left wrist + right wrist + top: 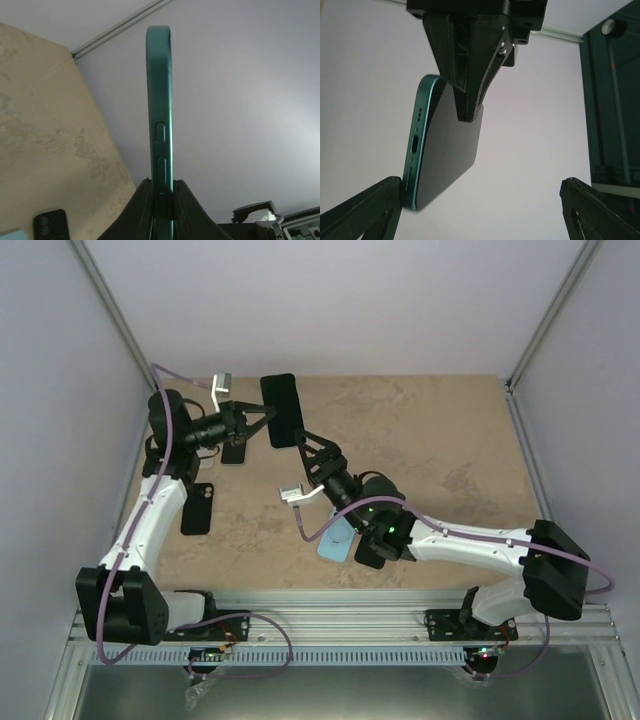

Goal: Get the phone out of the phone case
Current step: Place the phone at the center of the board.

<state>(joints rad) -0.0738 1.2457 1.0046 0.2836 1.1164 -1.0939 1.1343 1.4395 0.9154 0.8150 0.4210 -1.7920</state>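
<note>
Above the table (430,440), left of its centre, your left gripper (268,416) pinches the teal phone case (160,125) — the phone (451,155) sits inside it. Your right gripper (306,443) is spread wide, just beside the case's lower end.

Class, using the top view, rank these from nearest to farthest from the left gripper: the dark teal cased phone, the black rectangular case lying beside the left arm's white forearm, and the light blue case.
1. Dark teal cased phone: clamped in the left gripper, held up at the back.
2. Black rectangular case: lying flat, left side.
3. Light blue case: partly hidden, near the middle front.
</note>
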